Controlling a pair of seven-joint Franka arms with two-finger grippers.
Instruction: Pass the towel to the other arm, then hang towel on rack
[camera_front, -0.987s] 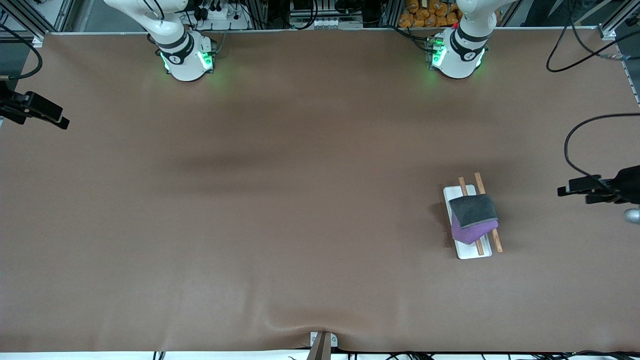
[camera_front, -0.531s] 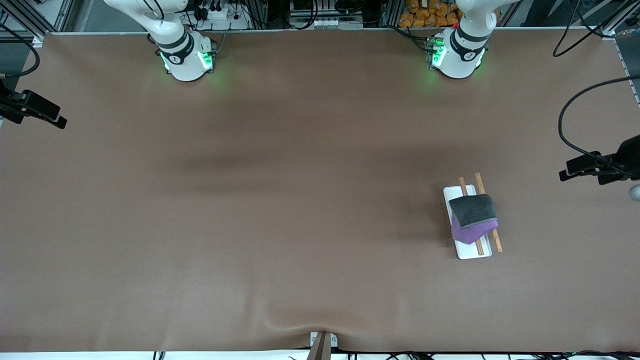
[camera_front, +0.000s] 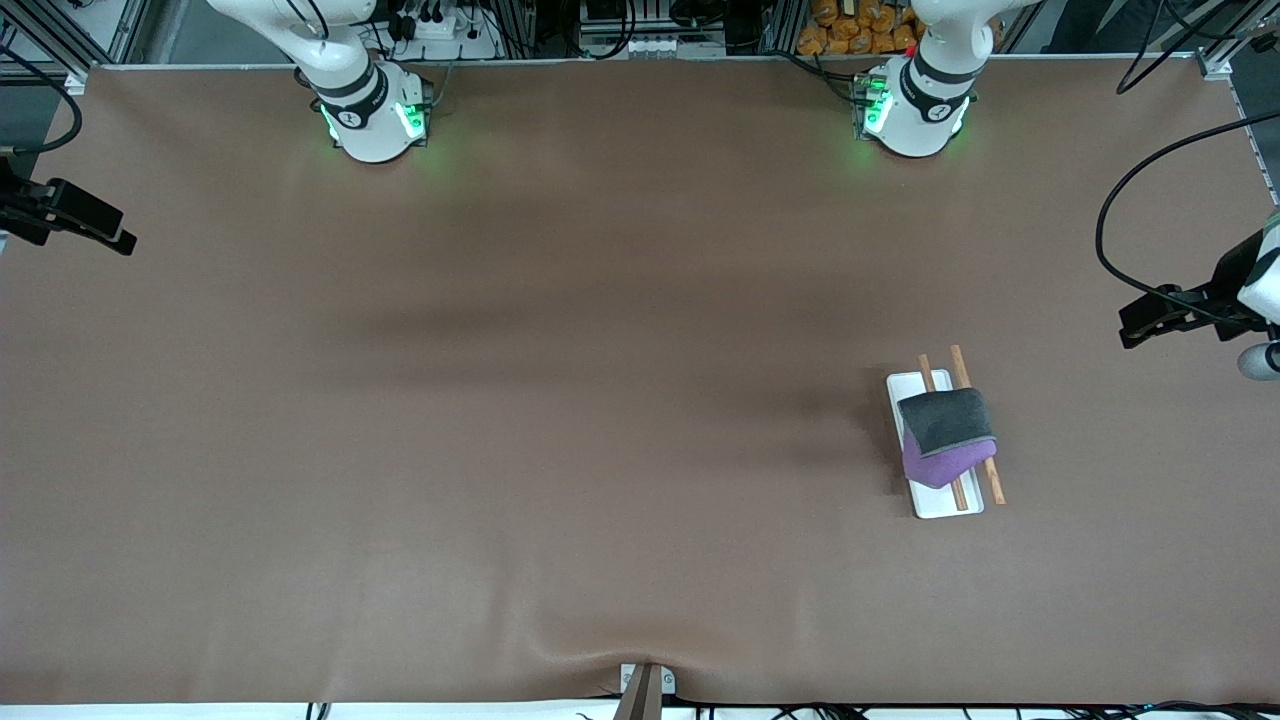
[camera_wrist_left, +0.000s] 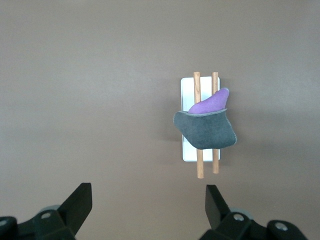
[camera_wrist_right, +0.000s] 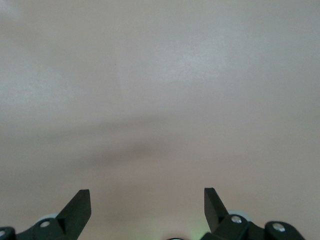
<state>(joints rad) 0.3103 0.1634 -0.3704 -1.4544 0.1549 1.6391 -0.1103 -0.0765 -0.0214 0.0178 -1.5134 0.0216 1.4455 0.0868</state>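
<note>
Brown table (camera_front: 500, 400) bears one rack (camera_front: 934, 505), two rods, one draped towel (camera_front: 945, 430).

towel (camera_front: 945, 432) draped over rack (camera_front: 925, 505) – (purple underside showing)

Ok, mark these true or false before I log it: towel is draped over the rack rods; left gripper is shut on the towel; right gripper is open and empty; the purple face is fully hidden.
1. The towel is draped over the rods of the rack. True.
2. The left gripper is shut on the towel. False: it is open, up in the air and apart from the towel.
3. The right gripper is open and empty. True, over bare table.
4. The purple face is fully hidden. False: purple shows below the grey fold.
</note>
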